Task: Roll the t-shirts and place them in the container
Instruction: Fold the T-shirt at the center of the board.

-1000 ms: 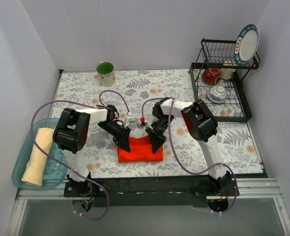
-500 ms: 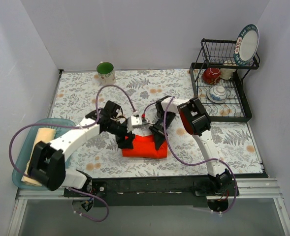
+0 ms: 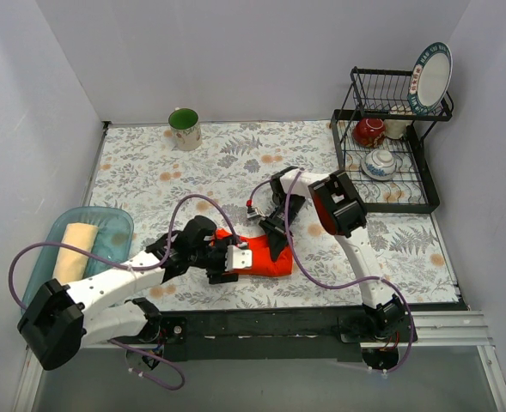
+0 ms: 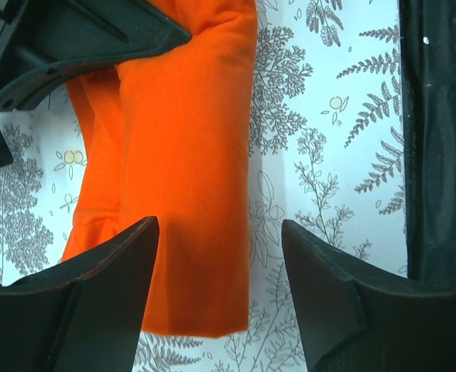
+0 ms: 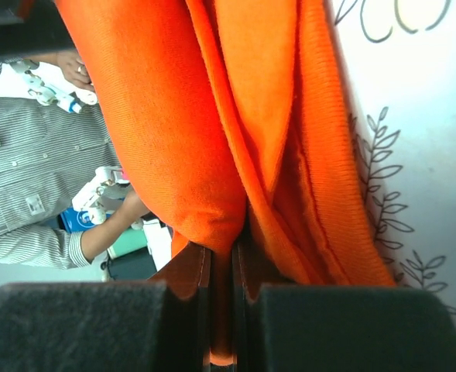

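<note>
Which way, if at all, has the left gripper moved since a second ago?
Yes. The left gripper has risen a little and shifted slightly to the right, beside the orange t-shirt.

The folded t-shirt (image 3: pixel 266 264) lies on the table (image 3: pixel 235 163) by its near edge, about midway across, with the left gripper (image 3: pixel 233 264) at its left end and the right gripper (image 3: pixel 274 240) on its far side. At the near left a tray (image 3: pixel 119 225) holds the rolled t-shirt (image 3: pixel 70 251), and a mug (image 3: pixel 184 129) stands at the far edge, left of centre. At the far right a dish rack (image 3: pixel 407 184) holds a pot (image 3: pixel 369 131) and a lidded bowl (image 3: pixel 380 163) low down, with a plate (image 3: pixel 430 77) upright on top.
</note>
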Motion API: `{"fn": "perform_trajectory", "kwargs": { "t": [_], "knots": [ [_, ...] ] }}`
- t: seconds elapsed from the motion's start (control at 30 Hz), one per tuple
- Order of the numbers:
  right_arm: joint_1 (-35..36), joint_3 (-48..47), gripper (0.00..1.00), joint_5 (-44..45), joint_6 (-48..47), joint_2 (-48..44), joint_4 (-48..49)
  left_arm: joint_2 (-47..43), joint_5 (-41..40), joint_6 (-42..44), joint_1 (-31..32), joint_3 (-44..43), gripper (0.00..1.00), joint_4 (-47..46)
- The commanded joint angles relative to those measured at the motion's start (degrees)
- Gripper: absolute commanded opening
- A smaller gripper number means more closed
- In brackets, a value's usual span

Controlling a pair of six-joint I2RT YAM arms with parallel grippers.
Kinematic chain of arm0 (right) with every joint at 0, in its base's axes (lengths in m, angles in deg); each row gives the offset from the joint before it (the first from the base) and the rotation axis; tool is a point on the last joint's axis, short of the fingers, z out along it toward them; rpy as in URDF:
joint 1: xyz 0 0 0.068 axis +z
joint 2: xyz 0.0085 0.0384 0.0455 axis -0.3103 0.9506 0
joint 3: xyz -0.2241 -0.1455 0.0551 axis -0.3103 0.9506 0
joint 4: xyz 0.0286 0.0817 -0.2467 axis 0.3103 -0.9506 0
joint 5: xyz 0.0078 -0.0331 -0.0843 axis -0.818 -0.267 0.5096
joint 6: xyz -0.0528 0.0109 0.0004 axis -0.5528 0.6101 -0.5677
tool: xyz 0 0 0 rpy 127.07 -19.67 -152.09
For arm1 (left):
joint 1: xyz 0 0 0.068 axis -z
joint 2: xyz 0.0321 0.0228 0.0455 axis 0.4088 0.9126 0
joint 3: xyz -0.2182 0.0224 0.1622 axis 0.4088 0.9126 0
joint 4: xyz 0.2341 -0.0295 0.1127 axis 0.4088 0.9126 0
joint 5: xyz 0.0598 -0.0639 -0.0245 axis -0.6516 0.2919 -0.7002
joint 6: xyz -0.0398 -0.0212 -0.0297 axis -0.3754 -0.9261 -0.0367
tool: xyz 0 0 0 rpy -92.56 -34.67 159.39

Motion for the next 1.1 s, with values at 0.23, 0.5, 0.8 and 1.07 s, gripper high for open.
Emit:
{"fn": "perform_trajectory", "kwargs": {
  "t": [0.23, 0.5, 0.8, 1.07],
  "knots": [
    [-0.21, -0.62, 0.01, 11.44, -2.48, 6.91, 12.17, 11.61, -7.55, 2.57, 3.76, 5.53, 0.46, -12.56],
    [-2.40, 5.08, 0.94, 9.69, -0.90, 0.25, 18.30, 17.52, -4.50, 2.65, 3.76, -0.60, 0.08, -2.93],
    [-12.96, 30.82, 0.99, 16.69, 3.23, -39.99, 40.00, 20.77, 8.96, -1.74, 2.88, -10.01, 0.00, 13.78],
    [3.44, 57.38, 0.98, 27.50, 1.56, -74.47, 65.76, 26.82, 21.16, -4.90, -2.30, -20.64, 0.01, 19.16]
  ]
}}
